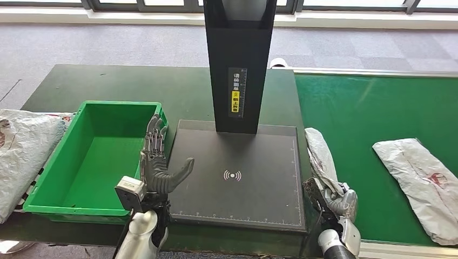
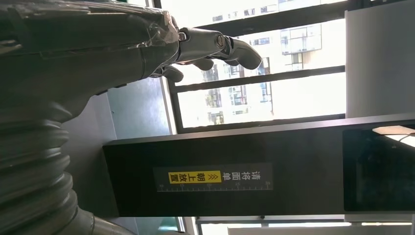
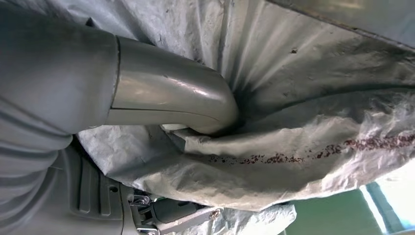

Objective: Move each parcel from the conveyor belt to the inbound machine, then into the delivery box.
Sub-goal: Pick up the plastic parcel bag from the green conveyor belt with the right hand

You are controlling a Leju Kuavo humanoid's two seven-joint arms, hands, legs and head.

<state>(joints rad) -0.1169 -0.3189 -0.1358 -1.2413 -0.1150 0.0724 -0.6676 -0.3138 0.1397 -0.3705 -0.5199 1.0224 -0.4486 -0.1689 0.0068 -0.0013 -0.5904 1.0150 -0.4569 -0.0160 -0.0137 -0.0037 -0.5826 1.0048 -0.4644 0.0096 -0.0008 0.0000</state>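
Surface: green conveyor belt (image 1: pixel 356 108), second parcel (image 1: pixel 424 181) lying on it.
Right hand (image 1: pixel 339 202): fingers clamped on grey parcel (image 1: pixel 320 154) beside inbound machine (image 1: pixel 237 178).
Left hand (image 1: pixel 156 162): fingers spread, empty, beside green delivery box (image 1: pixel 92 156).

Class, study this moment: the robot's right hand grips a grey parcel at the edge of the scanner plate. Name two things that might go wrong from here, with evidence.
1. The right hand pinches only a fold of the limp grey parcel, as the right wrist view shows; the bag may slip out when lifted.
2. The parcel sags beside the black scanner plate, so its loose end might catch on the plate's edge.
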